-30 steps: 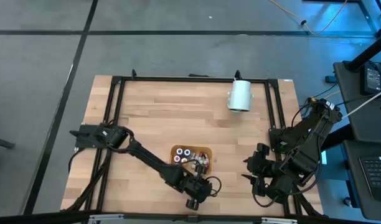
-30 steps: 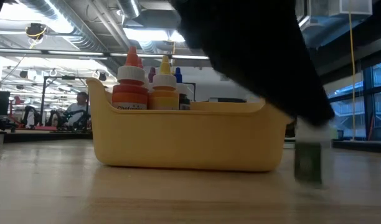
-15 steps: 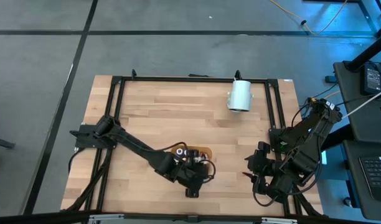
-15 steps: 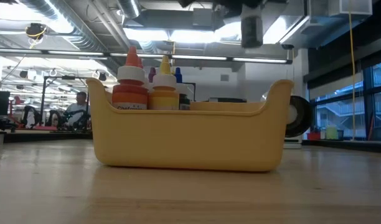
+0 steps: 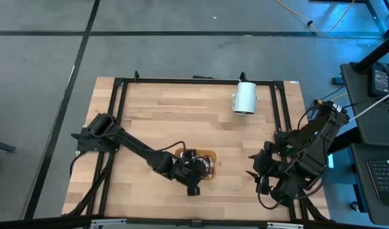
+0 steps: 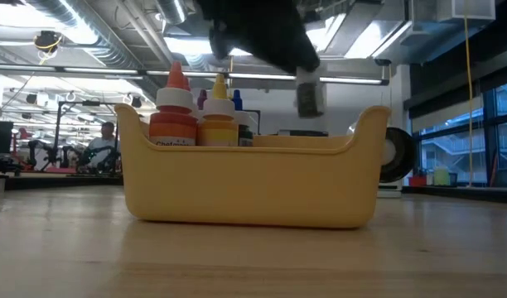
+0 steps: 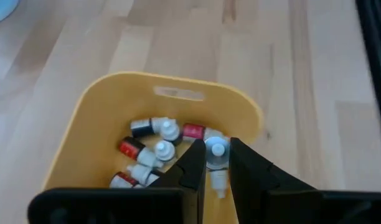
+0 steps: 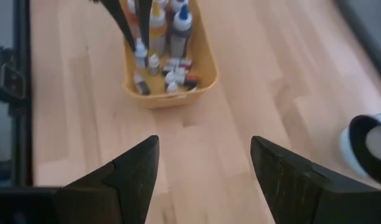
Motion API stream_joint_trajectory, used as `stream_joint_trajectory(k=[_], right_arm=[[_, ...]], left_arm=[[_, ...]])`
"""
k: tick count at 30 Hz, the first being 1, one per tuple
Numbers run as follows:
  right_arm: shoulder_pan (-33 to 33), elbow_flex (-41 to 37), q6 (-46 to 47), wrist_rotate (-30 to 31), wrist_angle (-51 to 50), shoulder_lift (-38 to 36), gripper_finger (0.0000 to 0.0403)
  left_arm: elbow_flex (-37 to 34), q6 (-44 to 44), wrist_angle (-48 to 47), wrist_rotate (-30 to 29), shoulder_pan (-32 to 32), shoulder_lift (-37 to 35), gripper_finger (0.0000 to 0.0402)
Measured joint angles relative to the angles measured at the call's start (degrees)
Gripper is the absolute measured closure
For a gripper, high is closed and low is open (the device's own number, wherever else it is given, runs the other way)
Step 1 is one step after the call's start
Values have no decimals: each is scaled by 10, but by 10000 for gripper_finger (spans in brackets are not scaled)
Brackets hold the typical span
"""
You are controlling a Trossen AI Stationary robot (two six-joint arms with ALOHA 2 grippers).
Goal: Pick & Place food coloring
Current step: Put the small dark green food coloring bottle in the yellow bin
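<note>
The left gripper (image 7: 214, 163) pinches a small food coloring bottle (image 7: 216, 160) with a pale cap between its two dark fingers (image 7: 193, 165), holding it above the open yellow tray (image 7: 103, 106). From the table-level camera the bottle hangs just over the tray's far rim, under the dark bulk of the arm. Inside the tray, below the gripper, several more tiny bottles (image 7: 154, 144) lie on their sides, with red, dark and white caps showing. At the other end of the tray four taller dropper bottles (image 6: 195, 112) stand upright, one orange-capped, one yellow, one purple and one blue behind them. Seen from overhead, the tray sits at about six o'clock on the wooden table (image 5: 163, 121), with the left arm reaching in from nine o'clock. The right gripper (image 5: 258, 173) waits well apart from the tray at about four o'clock, its fingers spread wide in its own wrist view and holding nothing. A large white cylinder (image 5: 245, 97) lies near the table's far edge at about one o'clock. A person (image 6: 104, 145) sits far back in the room beyond the table.
</note>
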Motion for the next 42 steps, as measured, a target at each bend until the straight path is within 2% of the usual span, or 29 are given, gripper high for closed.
stream_joint_trajectory(k=[6,12,16,27,42], right_arm=[[-6,0,1,32,-4,0,148],[-20,0,1,33,-6,0,148],[-31,0,0,33,-6,0,148],[-42,0,0,33,-18,0,148],[-42,0,1,32,-19,0,148]], left_arm=[[-41,-11,21,1,14,-1,357],[-61,-1,51,9,29,-2,356],[-73,10,101,41,35,1,355],[-74,57,106,46,35,39,355],[-72,109,86,50,36,45,345]])
